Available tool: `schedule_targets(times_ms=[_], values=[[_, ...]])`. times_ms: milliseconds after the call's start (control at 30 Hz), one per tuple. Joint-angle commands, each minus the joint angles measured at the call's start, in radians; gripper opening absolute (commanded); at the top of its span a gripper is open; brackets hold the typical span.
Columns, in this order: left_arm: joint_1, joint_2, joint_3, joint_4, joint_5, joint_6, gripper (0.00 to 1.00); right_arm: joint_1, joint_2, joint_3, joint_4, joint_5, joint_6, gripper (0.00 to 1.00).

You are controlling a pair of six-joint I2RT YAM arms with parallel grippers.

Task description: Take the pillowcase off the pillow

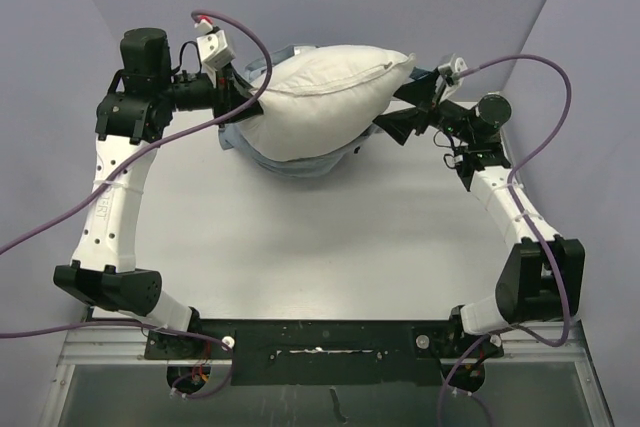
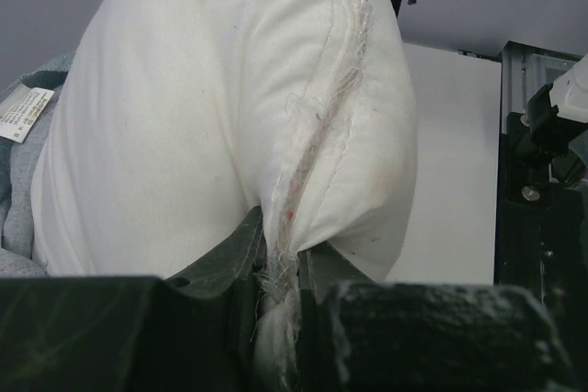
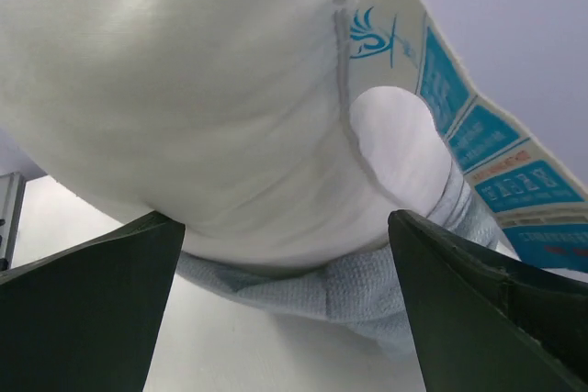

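The left jaws are clenched on the frayed side seam [image 2: 317,126] of the plump white rectangular fabric pillow [image 2: 184,135], pinching only a thin ridge of cloth at its 9 o'clock end. The right jaws are released and wide apart, straddling the 3 o'clock end. The pillow's white-and-blue printed tag [image 3: 459,126] curls just beside them. The blue denim-like cloth pillowcase [image 1: 290,162] sags beneath the pillow, bunched toward 6 to 7 o'clock. A grey-blue fold of it hangs under the right end, so the pillow looks mostly out but not yet free.

The likeliest trouble is at that seam. It is already ragged, and a hard pull on so narrow a pinch could tear it or let it slip out. If the right jaws close low, they may catch the hanging fold together with the pillow and drag both along.

Seen from above, the pillow is held up above the pale bench at 12 o'clock, close to the back walls, so there is little room that way. The open bench lies toward 6 o'clock, between the arms. A purple cable [image 1: 250,47] loops near the left wrist and could snag.
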Motion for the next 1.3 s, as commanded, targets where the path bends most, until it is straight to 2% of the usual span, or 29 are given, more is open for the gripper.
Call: schedule_targets(times_ms=[0, 200, 333, 367, 400, 433, 467, 500, 533, 567, 700, 733, 800, 900, 1100, 1267], values=[[0.022, -0.046, 0.053, -0.022, -0.011, 0.013, 0.00, 0.006, 0.074, 0.132, 0.303, -0.086, 0.178, 0.98], [0.026, -0.034, 0.061, -0.019, -0.031, 0.016, 0.00, 0.161, 0.141, 0.226, 0.285, -0.148, 0.121, 0.98], [0.028, -0.019, 0.084, -0.023, -0.061, 0.032, 0.00, 0.235, 0.146, 0.232, 0.291, -0.134, 0.093, 1.00], [0.030, -0.017, 0.090, -0.022, -0.076, 0.036, 0.00, 0.243, 0.144, 0.231, 0.281, -0.116, 0.081, 0.96], [0.030, -0.015, 0.096, -0.019, -0.092, 0.041, 0.00, 0.250, 0.143, 0.232, 0.275, -0.102, 0.073, 0.91], [0.030, -0.013, 0.098, -0.010, -0.113, 0.042, 0.00, 0.254, 0.143, 0.234, 0.277, -0.091, 0.066, 0.80], [0.031, -0.014, 0.096, 0.003, -0.138, 0.042, 0.01, 0.258, 0.143, 0.235, 0.273, -0.062, 0.058, 0.63], [0.033, -0.017, 0.093, 0.022, -0.164, 0.042, 0.13, 0.259, 0.140, 0.236, 0.263, -0.020, 0.053, 0.45], [0.034, -0.020, 0.087, 0.040, -0.191, 0.042, 0.32, 0.258, 0.138, 0.238, 0.251, 0.022, 0.044, 0.19], [0.037, -0.025, 0.081, 0.063, -0.216, 0.043, 0.47, 0.258, 0.133, 0.246, 0.208, 0.083, 0.030, 0.01], [0.052, -0.057, 0.064, 0.140, -0.293, 0.055, 0.91, 0.300, 0.110, 0.337, -0.086, 0.273, -0.121, 0.00], [0.061, -0.067, 0.061, 0.168, -0.305, 0.050, 0.96, 0.328, 0.107, 0.380, -0.192, 0.328, -0.191, 0.00], [0.077, -0.094, 0.062, 0.240, -0.313, 0.030, 0.98, 0.393, 0.116, 0.467, -0.398, 0.458, -0.330, 0.00], [0.085, -0.143, 0.059, 0.377, -0.285, -0.014, 0.98, 0.468, 0.164, 0.600, -0.612, 0.581, -0.411, 0.00], [0.069, -0.163, 0.067, 0.410, -0.123, -0.086, 0.98, 0.554, 0.247, 0.753, -0.755, 0.742, -0.404, 0.00], [0.069, -0.194, 0.011, 0.513, -0.148, -0.097, 0.98, 0.570, 0.284, 0.830, -0.851, 0.923, -0.377, 0.00]])
